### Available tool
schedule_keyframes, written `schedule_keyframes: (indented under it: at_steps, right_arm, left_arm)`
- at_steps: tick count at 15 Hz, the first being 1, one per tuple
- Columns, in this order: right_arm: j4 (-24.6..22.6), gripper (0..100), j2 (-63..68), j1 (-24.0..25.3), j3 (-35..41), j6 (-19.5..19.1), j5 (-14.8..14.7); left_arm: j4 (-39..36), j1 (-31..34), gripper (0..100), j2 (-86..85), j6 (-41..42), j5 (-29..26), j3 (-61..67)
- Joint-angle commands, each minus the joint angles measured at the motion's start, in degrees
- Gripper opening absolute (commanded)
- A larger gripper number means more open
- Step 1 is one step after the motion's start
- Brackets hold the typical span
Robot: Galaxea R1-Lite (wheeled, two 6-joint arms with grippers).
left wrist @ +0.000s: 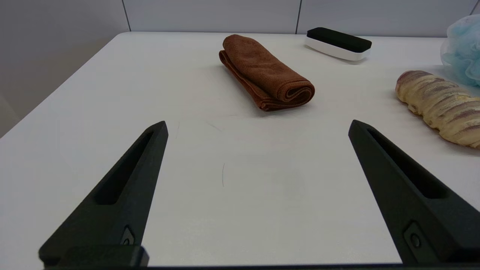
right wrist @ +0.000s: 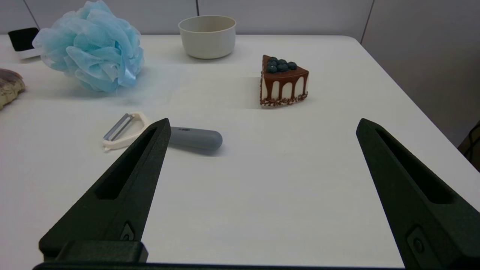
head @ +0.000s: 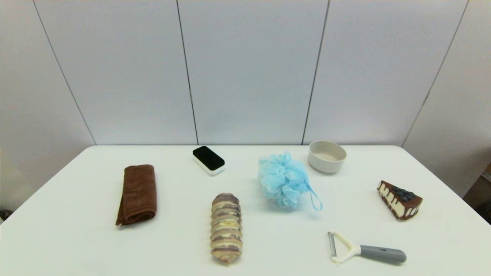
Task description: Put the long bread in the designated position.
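The long bread [head: 226, 228], a tan ridged loaf with dark stripes, lies lengthwise near the table's front edge, left of centre. It also shows in the left wrist view as the long bread [left wrist: 440, 106] and, just its end, in the right wrist view [right wrist: 9, 86]. My left gripper [left wrist: 258, 126] is open over bare tabletop near the front left, with nothing between its fingers. My right gripper [right wrist: 262, 125] is open near the front right, empty too. Neither arm shows in the head view. The designated position carries no mark on the white tabletop.
A folded brown towel [head: 138, 193] lies left of the bread. Behind it sit a black-and-white eraser [head: 208, 160], a blue bath pouf [head: 284, 180] and a beige bowl [head: 327, 155]. A cake slice [head: 400, 199] and a peeler [head: 364, 251] lie at the right.
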Motion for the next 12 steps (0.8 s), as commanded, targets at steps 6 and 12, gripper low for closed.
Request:
schedule_keyframes:
  at_steps: [6,12]
  right_arm:
    - [0.02,100,0.0,0.06,-0.01,-0.01,0.01]
    - [0.02,100,0.0,-0.03,-0.01,-0.01,0.01]
  left_arm:
    - [-0.01,0.0,100,0.07,-0.01,-0.02,0.09]
    - [-0.01,0.0,100,0.07,-0.01,-0.11,0.09]
